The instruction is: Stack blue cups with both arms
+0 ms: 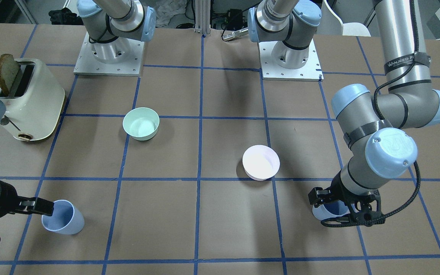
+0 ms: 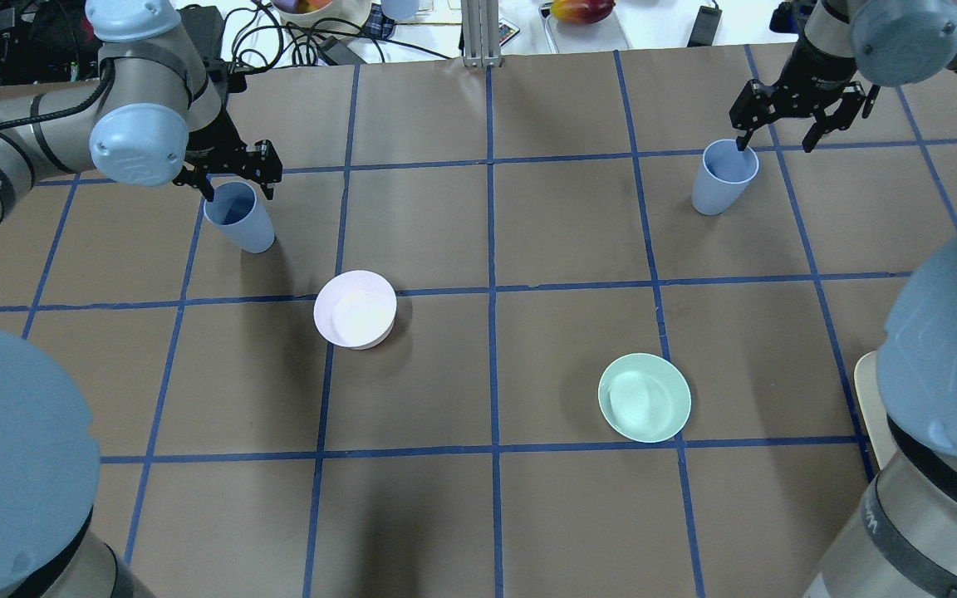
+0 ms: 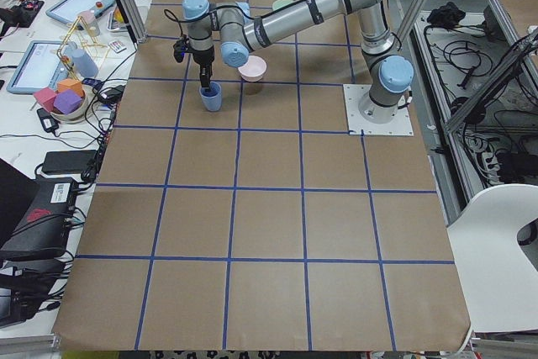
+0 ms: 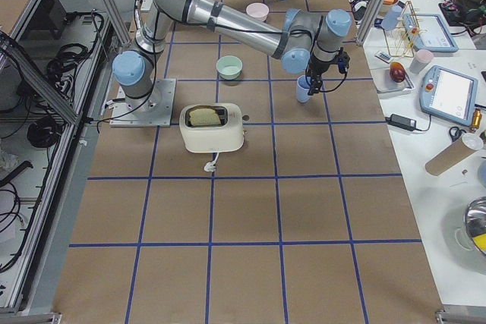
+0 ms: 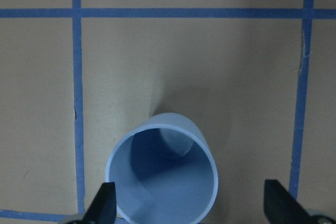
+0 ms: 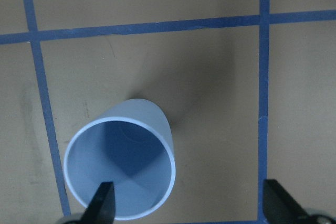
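Observation:
Two blue cups stand upright on the brown table. My left gripper (image 2: 240,187) hangs open just above one blue cup (image 2: 239,218). In the left wrist view one fingertip (image 5: 105,204) is at this cup's (image 5: 163,174) rim and the other is well to the side. My right gripper (image 2: 776,141) hangs open above the other blue cup (image 2: 722,177). In the right wrist view one fingertip (image 6: 103,204) is over the mouth of that cup (image 6: 121,166) and the other is outside it. Both cups are empty and far apart.
A pale pink bowl (image 2: 355,309) and a mint-green bowl (image 2: 645,397) sit between the cups, nearer the robot. A cream toaster (image 1: 27,101) holding a slice of bread stands on the robot's right side. The arm bases (image 1: 109,57) are at the table's back.

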`<state>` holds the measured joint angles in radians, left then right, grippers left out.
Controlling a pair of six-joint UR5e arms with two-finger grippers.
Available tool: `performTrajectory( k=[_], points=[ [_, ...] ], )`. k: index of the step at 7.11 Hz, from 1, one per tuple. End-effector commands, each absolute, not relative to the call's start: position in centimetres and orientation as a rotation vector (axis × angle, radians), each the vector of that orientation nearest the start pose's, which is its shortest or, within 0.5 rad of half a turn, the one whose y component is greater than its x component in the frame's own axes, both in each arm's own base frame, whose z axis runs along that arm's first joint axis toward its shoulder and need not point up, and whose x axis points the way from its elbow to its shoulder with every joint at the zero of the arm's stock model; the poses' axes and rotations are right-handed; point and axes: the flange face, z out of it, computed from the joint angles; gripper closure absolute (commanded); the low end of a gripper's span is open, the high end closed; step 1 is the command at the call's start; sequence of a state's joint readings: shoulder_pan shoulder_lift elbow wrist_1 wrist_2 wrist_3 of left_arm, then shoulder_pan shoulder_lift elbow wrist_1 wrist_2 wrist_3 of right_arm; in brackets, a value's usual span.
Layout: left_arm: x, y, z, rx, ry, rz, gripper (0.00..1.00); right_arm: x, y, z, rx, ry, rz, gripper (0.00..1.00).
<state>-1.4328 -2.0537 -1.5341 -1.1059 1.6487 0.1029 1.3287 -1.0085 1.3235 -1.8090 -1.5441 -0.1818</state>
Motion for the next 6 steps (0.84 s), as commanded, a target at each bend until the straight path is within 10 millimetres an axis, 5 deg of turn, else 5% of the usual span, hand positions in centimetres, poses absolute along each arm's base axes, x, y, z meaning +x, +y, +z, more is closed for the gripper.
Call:
performTrajectory(
  k=[1,3,4,5,6],
  points=[
    [-3.4,-66.6,26.7,-0.039,3.062,-0.008,0.93,-3.6,-70.7,27.3,0.116,3.086,0.148,0.00],
    [-3.6,-66.7,26.8,-0.020,3.062,-0.012,1.00,-3.6,-70.9,25.9,0.114,3.079,0.175,0.01],
    [-4.8,-66.9,27.7,0.002,3.060,-0.046,1.00,-3.6,-70.9,24.1,0.114,3.071,0.216,0.10],
    [-8.2,-66.6,29.6,0.059,3.057,-0.097,1.00,-3.6,-71.0,23.0,0.117,3.062,0.238,0.16],
    [-13.4,-66.7,31.9,0.119,3.052,-0.165,1.00,-3.6,-71.1,23.0,0.115,3.064,0.236,0.57]
  ],
)
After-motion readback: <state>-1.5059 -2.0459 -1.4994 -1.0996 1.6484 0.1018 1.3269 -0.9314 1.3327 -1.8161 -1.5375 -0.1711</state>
